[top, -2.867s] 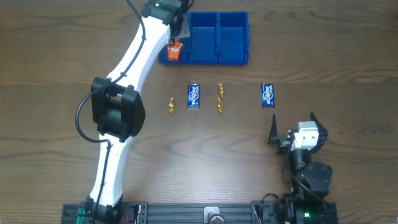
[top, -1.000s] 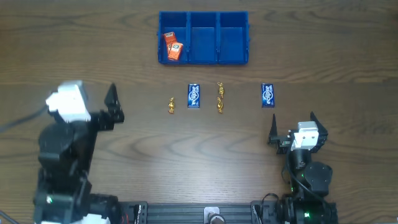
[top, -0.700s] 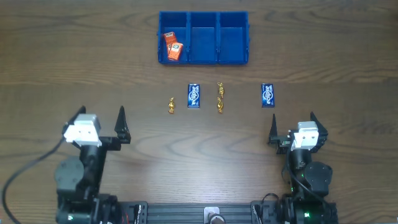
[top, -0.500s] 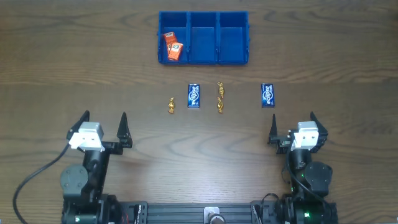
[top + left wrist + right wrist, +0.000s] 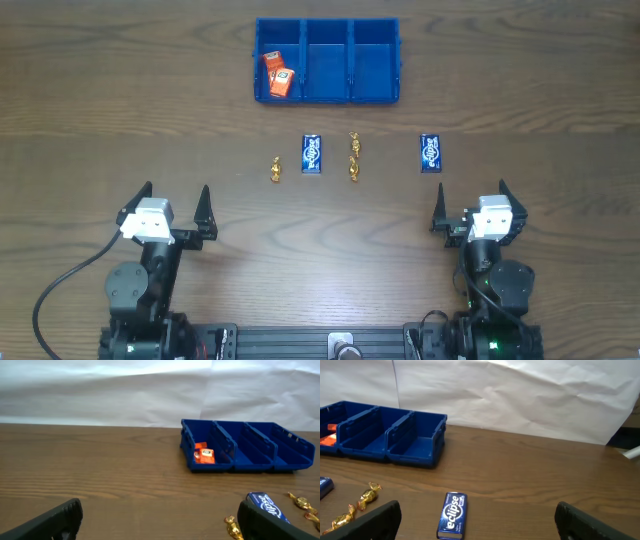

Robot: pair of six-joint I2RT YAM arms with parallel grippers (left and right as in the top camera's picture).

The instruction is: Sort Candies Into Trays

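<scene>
A blue three-compartment tray (image 5: 330,98) stands at the far middle of the wooden table. Two orange candies (image 5: 278,74) lie in its left compartment; the other two compartments look bare. In a row in front of the tray lie a gold candy (image 5: 276,169), a blue pack (image 5: 312,154), two more gold candies (image 5: 354,158) and a second blue pack (image 5: 430,153). My left gripper (image 5: 175,192) stands open near its base, well short of the row. On the other side, my right gripper (image 5: 470,195) is open too, just short of the second blue pack (image 5: 453,515).
A white sheet hangs behind the table's far edge. Bare wood lies on both sides of the tray and between the grippers. The left wrist view shows the tray (image 5: 250,435) with the orange candies (image 5: 204,454) far ahead.
My left arm has pulled back from the tray's left compartment to its base at the near left, leaving an orange candy in that compartment. The right arm has not moved.
</scene>
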